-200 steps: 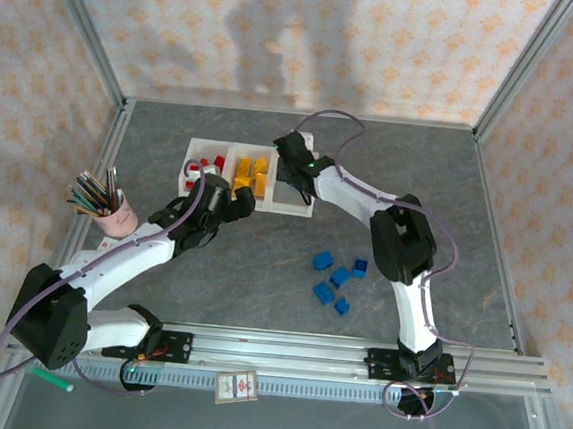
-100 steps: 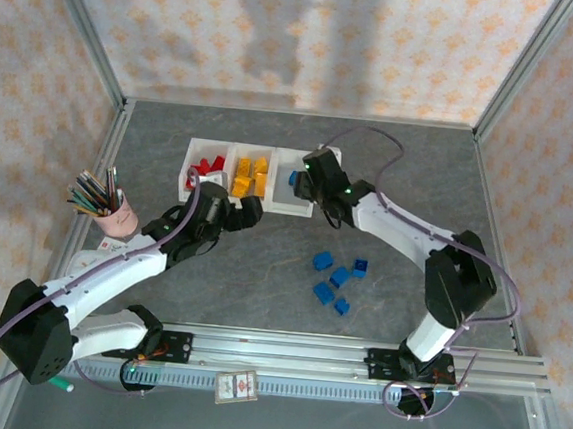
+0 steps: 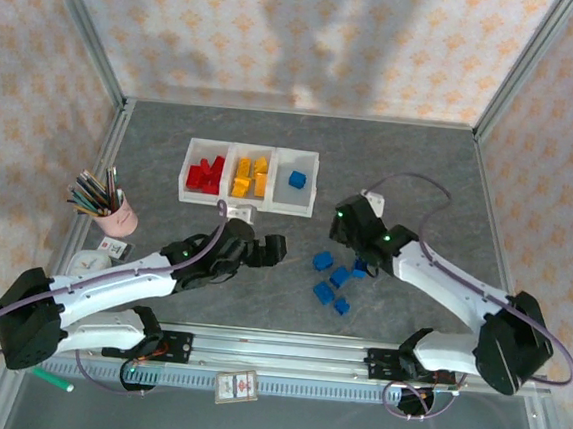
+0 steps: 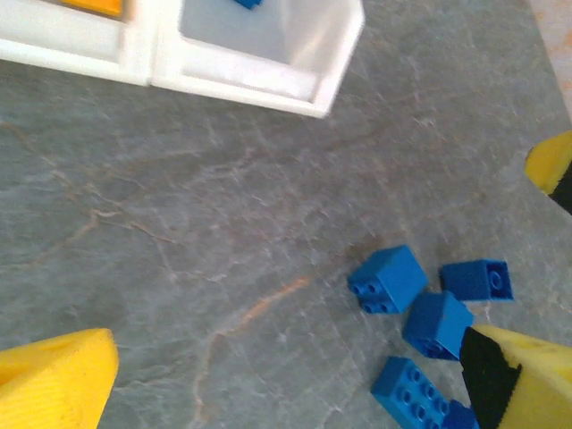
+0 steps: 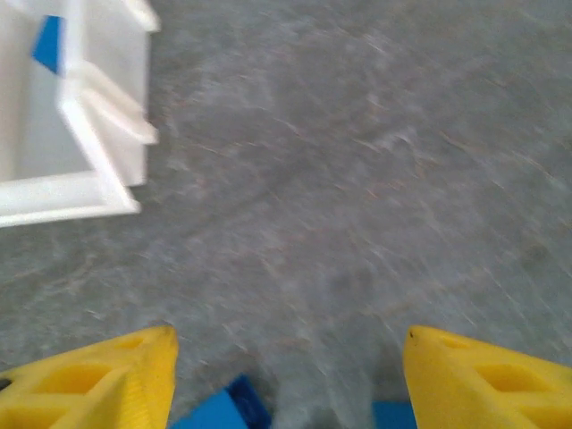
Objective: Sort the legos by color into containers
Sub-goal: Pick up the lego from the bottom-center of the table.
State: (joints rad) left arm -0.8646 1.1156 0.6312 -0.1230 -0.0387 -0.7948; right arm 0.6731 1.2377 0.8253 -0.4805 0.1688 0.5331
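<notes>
Near table [image 3: 421, 166] centre: left gripper [image 3: 271, 249], jaws at full spread, empty; right gripper [image 5: 288, 338], jaws apart, empty. Five loose blue legos [image 3: 335, 279] at the left gripper's 4 o'clock, the right gripper's 6 o'clock. Containers [image 3: 226, 199] at 12 o'clock from the left gripper: red legos [image 3: 204, 176], yellow legos [image 3: 251, 175], one blue lego [image 3: 297, 179], left to right.

R end effector [image 3: 341, 235] off tray [image 3: 314, 189] → loose blues [image 3: 339, 277], prob wider | L end effector [image 3: 273, 252] nearer them
</notes>
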